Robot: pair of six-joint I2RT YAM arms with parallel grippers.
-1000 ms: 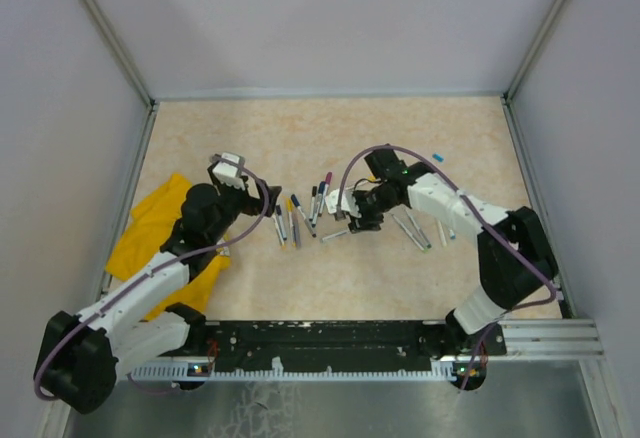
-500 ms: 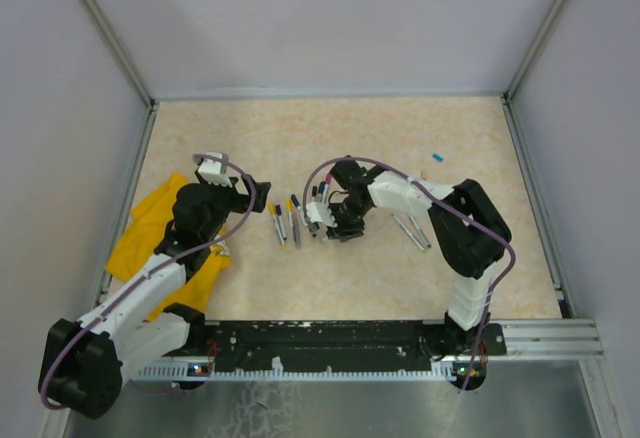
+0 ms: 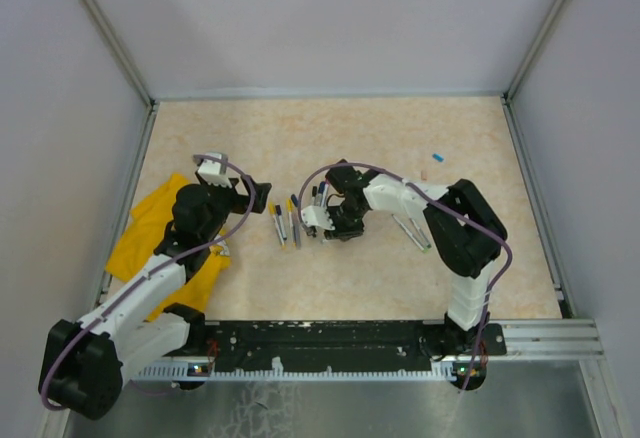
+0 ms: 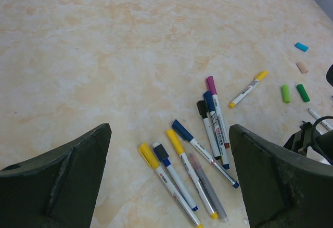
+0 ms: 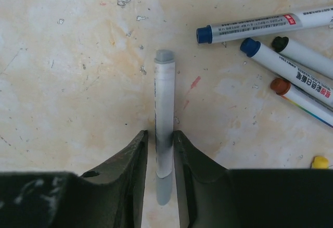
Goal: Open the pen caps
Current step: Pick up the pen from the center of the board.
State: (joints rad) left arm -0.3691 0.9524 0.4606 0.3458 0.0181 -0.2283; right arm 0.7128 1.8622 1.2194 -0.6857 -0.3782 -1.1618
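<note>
The right claw (image 5: 161, 143) squeezes a grey pen (image 5: 164, 100) lying flat, its grey cap (image 5: 164, 57) on, well away from the yellow cloth (image 3: 150, 230). The left claw (image 4: 169, 134) hangs wide open near the cloth.

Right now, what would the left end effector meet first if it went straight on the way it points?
Probably the right arm, ahead of the left end effector's open fingers; depth is unclear.
</note>
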